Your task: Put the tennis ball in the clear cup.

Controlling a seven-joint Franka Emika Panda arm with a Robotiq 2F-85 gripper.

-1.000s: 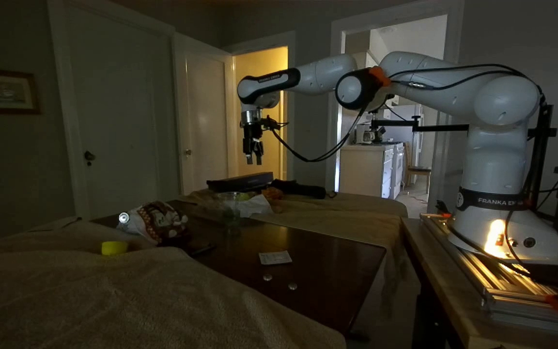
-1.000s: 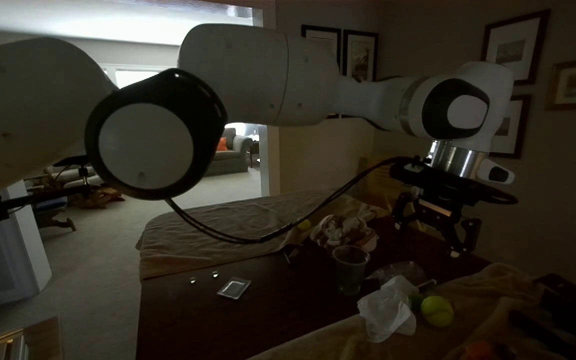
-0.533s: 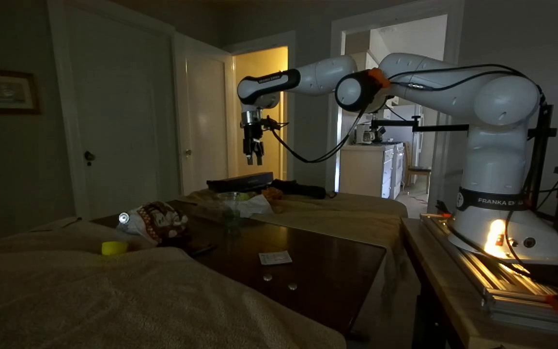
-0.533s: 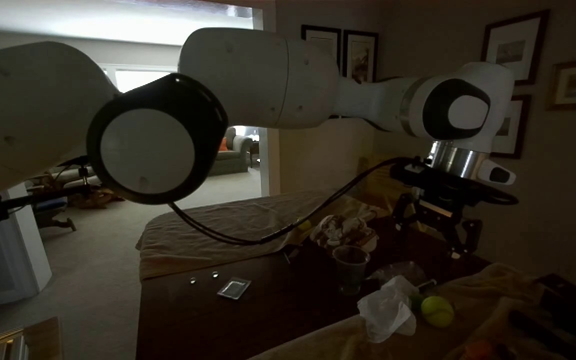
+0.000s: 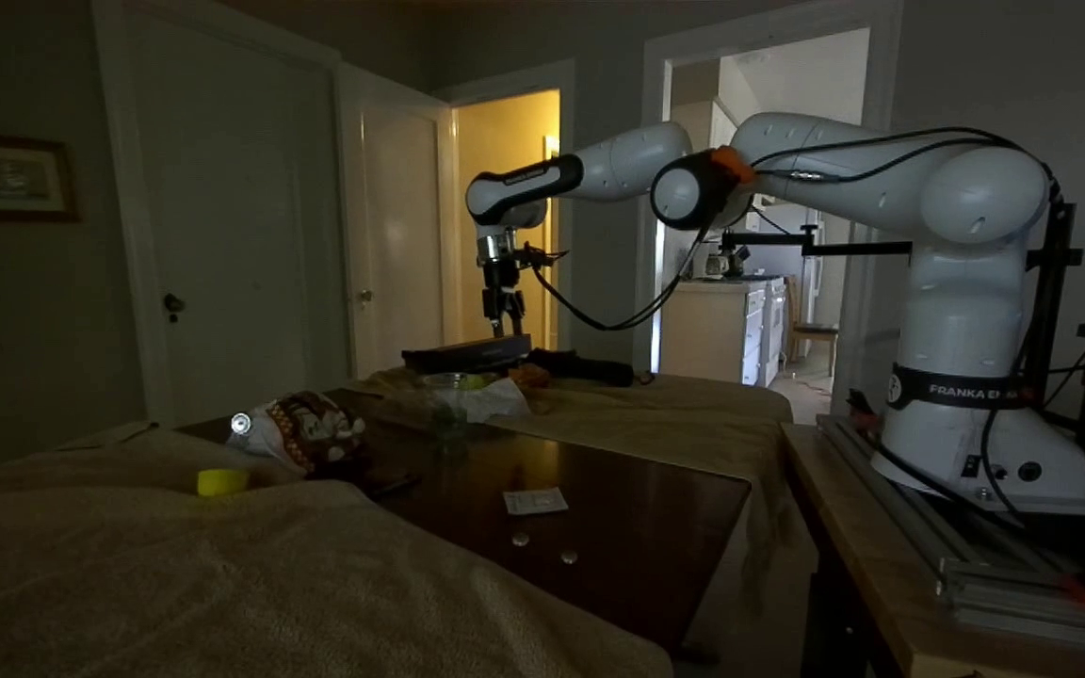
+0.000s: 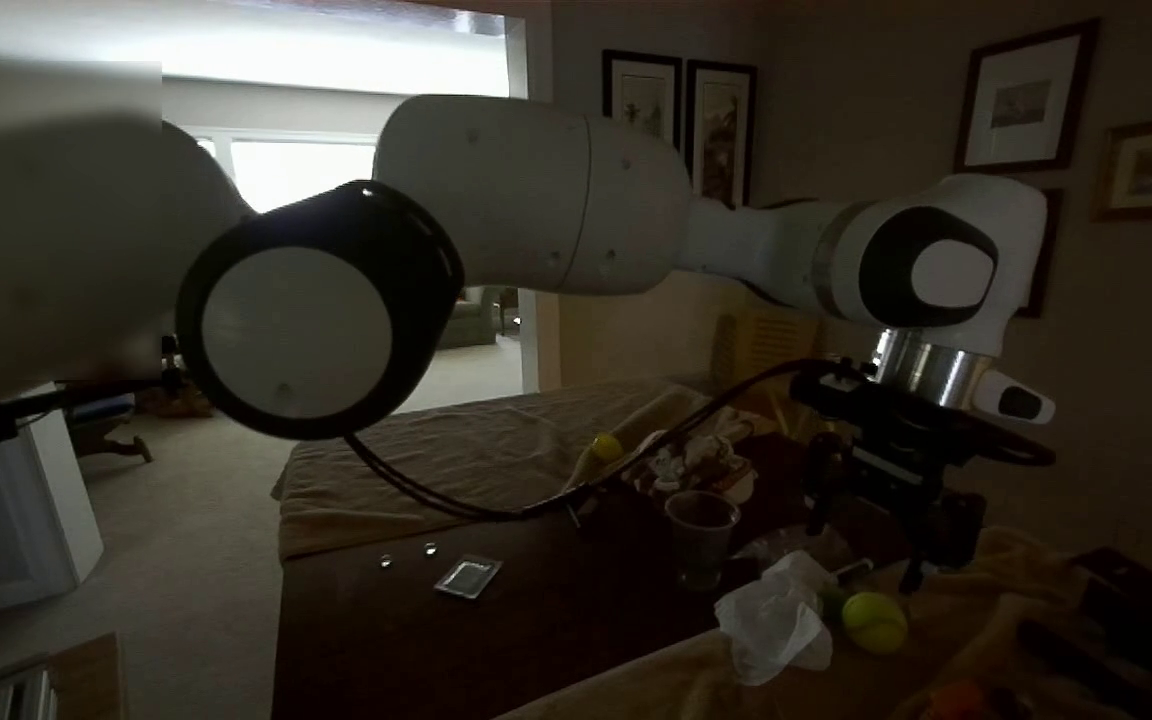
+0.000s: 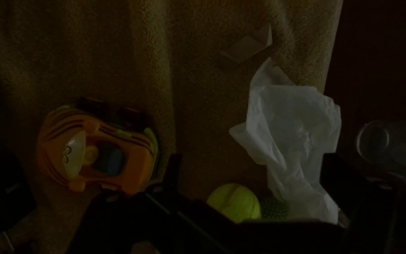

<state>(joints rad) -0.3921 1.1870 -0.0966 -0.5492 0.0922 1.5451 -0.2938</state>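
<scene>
Tennis ball (image 6: 874, 623), round, sat on the towel (image 6: 666, 685) nr the white sheet (image 6: 774, 617); clear cup (image 6: 701, 540) stood upright, mouth up, axis vert. My arm (image 5: 632, 162) was stretched out, gripper (image 6: 864, 553) pointing down & spread wide.

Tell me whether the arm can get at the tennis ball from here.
Probably yes: the gripper hangs open, higher than the tennis ball, and nothing visible lies on top of it. The spiky green ball right beside it, with the white crumpled sheet close by, might crowd the grasp.
</scene>
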